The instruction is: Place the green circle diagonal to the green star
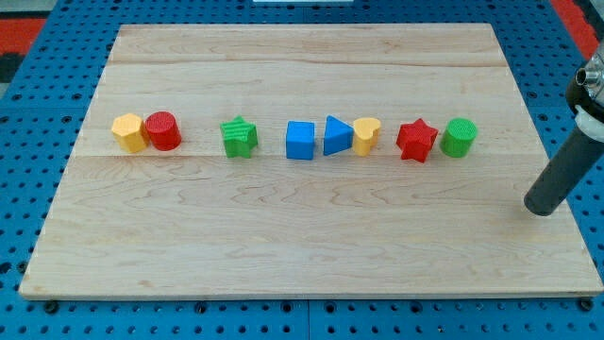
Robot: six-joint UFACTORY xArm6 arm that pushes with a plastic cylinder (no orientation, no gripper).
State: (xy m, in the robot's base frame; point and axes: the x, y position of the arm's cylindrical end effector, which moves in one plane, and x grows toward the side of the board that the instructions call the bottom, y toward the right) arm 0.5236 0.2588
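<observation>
The green circle (460, 137) stands at the right end of a row of blocks across the middle of the wooden board (311, 246), close to a red star (416, 141) on its left. The green star (239, 137) sits left of centre in the same row, far from the circle. My tip (541, 207) rests on the board near the right edge, to the right of and below the green circle, apart from every block.
The row also holds a yellow hexagon (128, 132) touching a red circle (163, 130) at the left, then a blue cube (300, 140), a blue triangle (336, 135) and a yellow heart (366, 135). Blue pegboard surrounds the board.
</observation>
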